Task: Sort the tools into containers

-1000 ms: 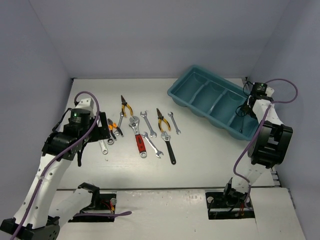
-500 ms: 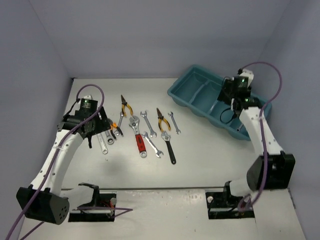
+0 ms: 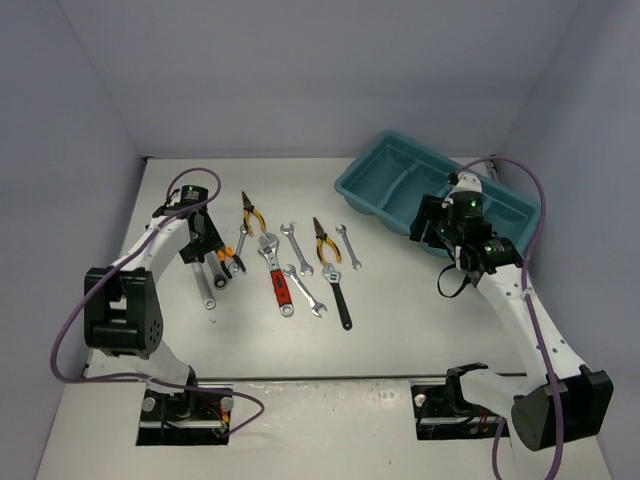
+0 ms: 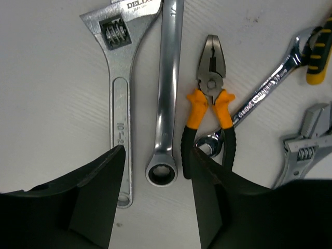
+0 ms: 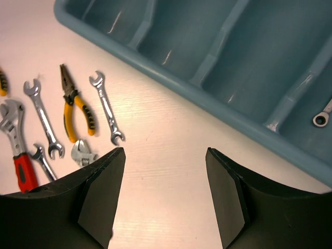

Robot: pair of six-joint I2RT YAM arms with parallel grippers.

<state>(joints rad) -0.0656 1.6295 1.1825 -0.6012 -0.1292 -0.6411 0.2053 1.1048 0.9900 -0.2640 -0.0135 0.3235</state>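
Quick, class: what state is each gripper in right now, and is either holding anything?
Left gripper: open, jaws straddling a silver wrench, not gripping it.
Right gripper: open, empty, beside the tray.

Silver adjustable wrench (image 4: 122, 67) and ring spanner (image 4: 168, 93) were cropped at the top edge; small wrench (image 5: 321, 117) in the tray (image 5: 207, 101) was cropped at right.

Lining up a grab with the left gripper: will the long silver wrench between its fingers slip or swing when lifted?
The wrench looks like solid polished steel, so it is probably stiff, heavy for its size and slippery. The left gripper straddles it near the ring end, so the long end may droop. It lies flat, so rolling seems unlikely.
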